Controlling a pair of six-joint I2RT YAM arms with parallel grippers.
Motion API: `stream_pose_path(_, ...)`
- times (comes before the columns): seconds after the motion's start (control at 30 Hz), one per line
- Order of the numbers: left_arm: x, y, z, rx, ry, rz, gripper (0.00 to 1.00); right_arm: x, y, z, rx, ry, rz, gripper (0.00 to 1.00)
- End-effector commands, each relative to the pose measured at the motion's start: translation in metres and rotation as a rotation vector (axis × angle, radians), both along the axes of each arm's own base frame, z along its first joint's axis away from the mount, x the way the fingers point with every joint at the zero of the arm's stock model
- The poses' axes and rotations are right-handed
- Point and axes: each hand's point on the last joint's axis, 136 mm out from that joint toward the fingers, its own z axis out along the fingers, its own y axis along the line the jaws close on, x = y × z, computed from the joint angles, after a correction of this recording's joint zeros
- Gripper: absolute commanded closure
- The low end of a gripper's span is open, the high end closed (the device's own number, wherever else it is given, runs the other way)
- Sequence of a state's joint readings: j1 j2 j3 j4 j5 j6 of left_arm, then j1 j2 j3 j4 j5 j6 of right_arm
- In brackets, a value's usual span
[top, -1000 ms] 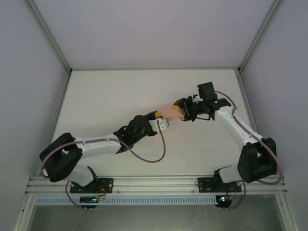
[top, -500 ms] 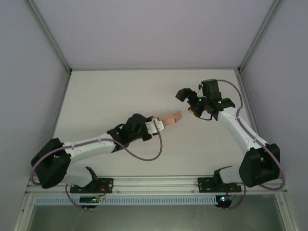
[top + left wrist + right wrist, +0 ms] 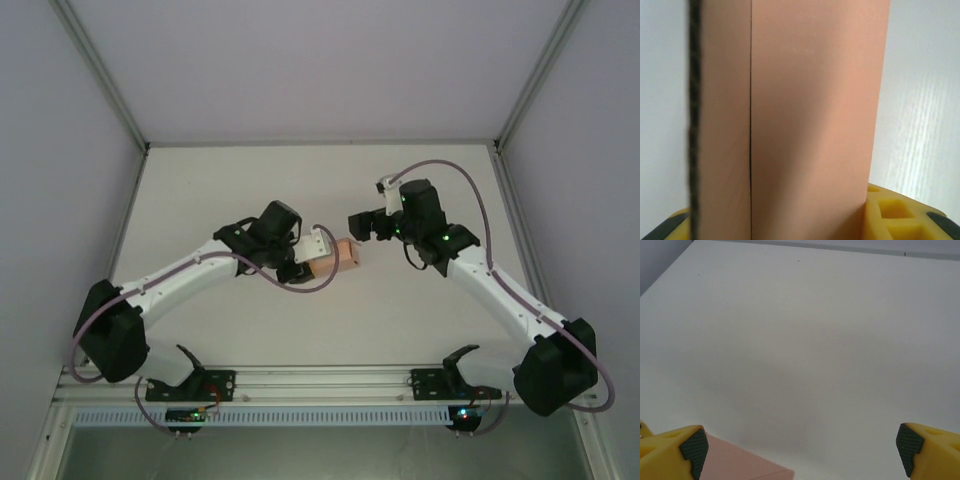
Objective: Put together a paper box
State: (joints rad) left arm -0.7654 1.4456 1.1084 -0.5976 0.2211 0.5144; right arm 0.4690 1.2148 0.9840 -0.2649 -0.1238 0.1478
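The left gripper (image 3: 335, 251) is pinching the salmon-pink paper box (image 3: 349, 254) over the middle of the table (image 3: 220, 180). In the left wrist view its yellow fingers (image 3: 895, 215) are sitting on either side of the card at the bottom edge. The box is rising straight up the middle of that view, with a dark edge down its left side and a fine seam running its length. Whether the box is touching the table cannot be told.

A second ago both grippers were meeting at the box, the right one closed around its right end. Half a second ago the right one had let go and drawn back toward the far right corner with its fingers spread, leaving the box sticking out long and flat from the left gripper. Now the left arm is drawing back a little toward the near edge, with its wrist turned, so the box is looking short and nearly square from above.

The right gripper (image 3: 802, 451) is back near the box, just beside it on the far-right side. Its fingers are spread wide, each dark-padded fingertip (image 3: 694, 450) sitting at one bottom corner of the right wrist view. A pink corner of the box is showing just right of the left-hand tip, with bare white table between the tips. The right gripper is holding nothing.
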Motion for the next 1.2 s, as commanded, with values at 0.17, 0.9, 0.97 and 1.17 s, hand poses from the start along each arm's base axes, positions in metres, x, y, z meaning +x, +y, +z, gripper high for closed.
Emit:
stream_pose_path(0.17,-0.005,0.018,-0.030,0.211,0.186,0.037,0.71,-0.017,0.007,0.004,-0.042,-0.032,0.136,0.01)
stream_pose_path(0.9,0.015,-0.002,-0.073,0.286,0.294,0.030,0.59,-0.031,0.027,-0.070,-0.097,0.197,0.337,0.36)
stream_pose_path(0.97,0.014,-0.003,-0.073,0.276,0.299,0.030,0.58,-0.035,0.026,-0.078,-0.128,0.236,0.359,0.37)
stream_pose_path(1.17,0.013,-0.003,-0.075,0.265,0.306,0.027,0.58,-0.030,0.017,-0.085,-0.167,0.235,0.323,0.49)
